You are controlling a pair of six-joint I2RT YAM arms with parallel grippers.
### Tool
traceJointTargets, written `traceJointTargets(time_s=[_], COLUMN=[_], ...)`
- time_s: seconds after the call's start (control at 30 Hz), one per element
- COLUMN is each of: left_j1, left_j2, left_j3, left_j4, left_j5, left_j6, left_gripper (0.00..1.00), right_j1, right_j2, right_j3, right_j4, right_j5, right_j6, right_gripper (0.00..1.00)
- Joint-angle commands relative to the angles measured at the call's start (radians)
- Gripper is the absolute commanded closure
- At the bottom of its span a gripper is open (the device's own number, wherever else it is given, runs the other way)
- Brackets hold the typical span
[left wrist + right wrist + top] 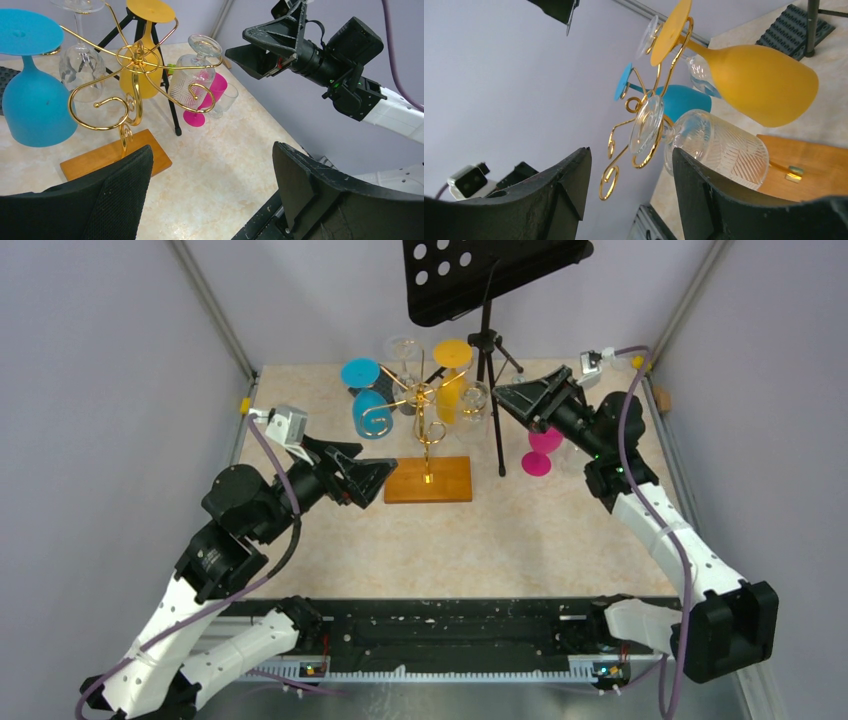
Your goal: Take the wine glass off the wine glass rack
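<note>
Right gripper [630,159] is spread and empty, its fingers framing the clear ribbed wine glass [719,147] just ahead. The glass hangs by its foot in a curled arm of the wine glass rack [659,75]. If the fingers close where they now point, they would likely catch gold wire along with the foot, and a pull would then drag the light rack. The left gripper [385,478], also spread, is held well above the level of the wooden base [428,480] and pins nothing. Just beyond the clear glass hang the yellow wine glass [759,82] and the blue wine glass [684,102], near enough for a swing to knock them. Below the right gripper the pink wine glass [541,450] stands on the table, and the music stand [490,370] crowds the far side. Open room lies back toward the arm bases
</note>
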Motion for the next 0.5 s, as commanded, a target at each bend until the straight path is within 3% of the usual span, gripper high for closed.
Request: traceJointTargets(time_s=[0.0,0.3,0.47], left_j1=[-0.001,-0.001,-0.001], left_j2=[-0.002,0.002,0.004], left_j3=[-0.005,-0.006,-0.005], left_j4=[0.016,0.011,0.012], left_j5=[-0.013,-0.02,-0.019], left_j6=[-0.003,0.003,0.002], left_gripper=[0.08,0.08,0.08], right_j1=[0.05,0.078,0.079], right_j2=[0.028,0.065,0.073], right_j3=[0.022,0.079,0.101], right_j4=[0.087,0.049,0.033], right_j5=[0.116,0.13,0.131], right_j6=[0.114,0.122,0.113], right_gripper=[0.42,0.65,0.7])
